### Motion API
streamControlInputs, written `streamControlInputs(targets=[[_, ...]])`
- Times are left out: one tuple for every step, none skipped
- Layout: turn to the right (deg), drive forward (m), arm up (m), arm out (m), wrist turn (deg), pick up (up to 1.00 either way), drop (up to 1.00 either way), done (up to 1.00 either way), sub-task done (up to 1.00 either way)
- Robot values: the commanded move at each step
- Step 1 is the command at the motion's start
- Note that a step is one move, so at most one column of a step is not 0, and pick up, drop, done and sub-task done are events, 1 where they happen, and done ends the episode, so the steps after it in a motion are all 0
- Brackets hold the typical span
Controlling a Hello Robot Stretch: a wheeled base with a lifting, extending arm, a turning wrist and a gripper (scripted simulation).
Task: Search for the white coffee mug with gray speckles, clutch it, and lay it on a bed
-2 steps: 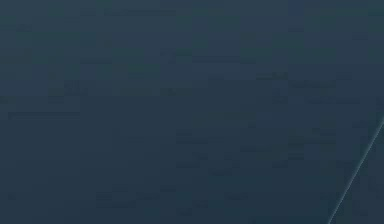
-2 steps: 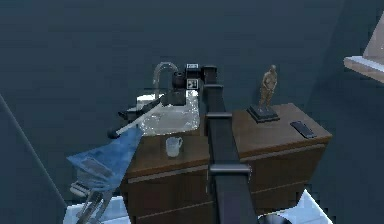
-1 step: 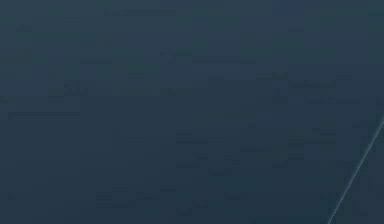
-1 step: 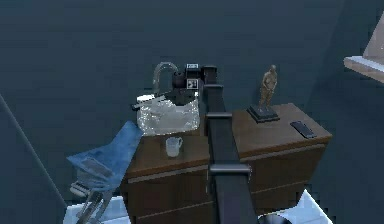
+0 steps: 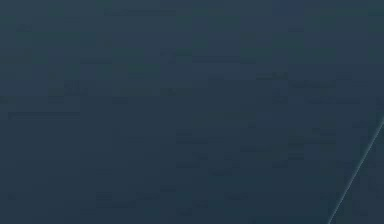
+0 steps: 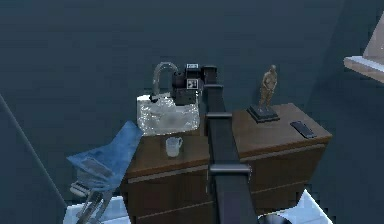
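Dark blue wall (image 5: pixel 150 100) is facing me ahead, with a thin pale line (image 5: pixel 362 160) slanting across the forward view's lower right corner. In the arm side view, the same dark wall is backing a wooden cabinet (image 6: pixel 285 145) with drawers. My arm (image 6: pixel 226 150) is reaching out across its top. A blue cloth (image 6: pixel 108 158) is hanging over a chair just left of the cabinet. A pale speckled boxy thing (image 6: pixel 165 113) with a curved grey handle is sitting on the cabinet left of my arm. A brown statue (image 6: pixel 268 88) is standing upright right of my arm. My gripper (image 6: pixel 175 78) is showing against that curved handle, so I cannot tell whether it is holding anything, nor how its fingers are set. The small white mug (image 6: pixel 174 147) is standing upright on the cabinet top, just left of my arm and nearer me than the boxy thing. A dark flat thing (image 6: pixel 300 128) is lying near the statue.
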Motion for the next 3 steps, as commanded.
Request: streamControlInputs(targets=[[0.0,0.00,-0.30,0.00,0.0,0.00,0.00,0.00,0.00],[0.0,0.00,0.00,0.00,0.0,1.00,0.00,0.00,0.00],[0.0,0.00,0.10,0.00,0.0,0.00,0.00,0.00,0.00]])
